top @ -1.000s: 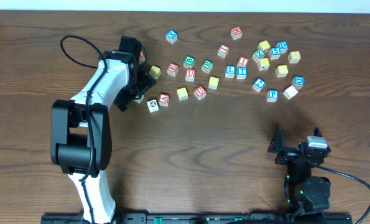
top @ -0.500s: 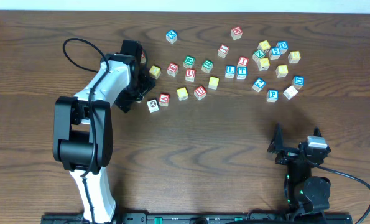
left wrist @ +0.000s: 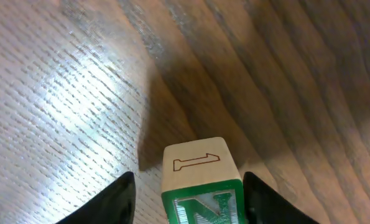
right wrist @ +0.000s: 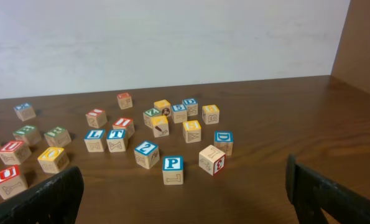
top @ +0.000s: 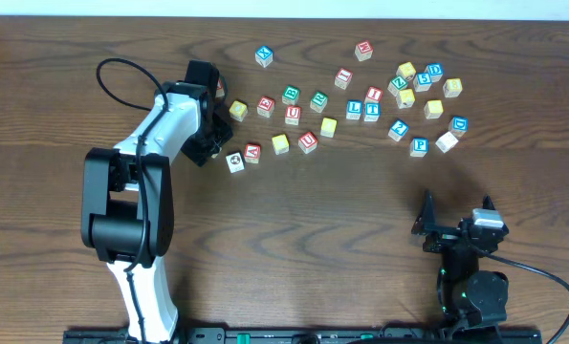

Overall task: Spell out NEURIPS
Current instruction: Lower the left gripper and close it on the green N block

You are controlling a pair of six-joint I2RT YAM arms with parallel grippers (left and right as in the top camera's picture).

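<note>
Dark wood-grain table [top: 294, 248] carries a loose scatter of lettered cubes across its far half in the overhead view. The white left arm [top: 155, 129] reaches to the scatter's left end, its black wrist covering what lies beneath. A yellow cube [top: 238, 110] sits just beside it. A red U cube [top: 308, 142] lies in the near row, and the blue P cube [top: 419, 146] lies well apart to the right. The right gripper [top: 454, 212] stands by the table's near edge, away from every cube, fingers spread wide.

From the left wrist, the left gripper [left wrist: 189, 183] straddles the green N cube [left wrist: 203, 208], which rests on the table with an outlined 1 on its adjoining face. The jaws stand narrow but unclamped. A strip of table shows between one finger and the cube, while the other finger sits at the cube's edge.

From the right wrist, two dark fingers [right wrist: 41, 199] frame the view far apart, with the P cube ahead on the table and a blue 2 cube [right wrist: 146, 154] just beside it.
</note>
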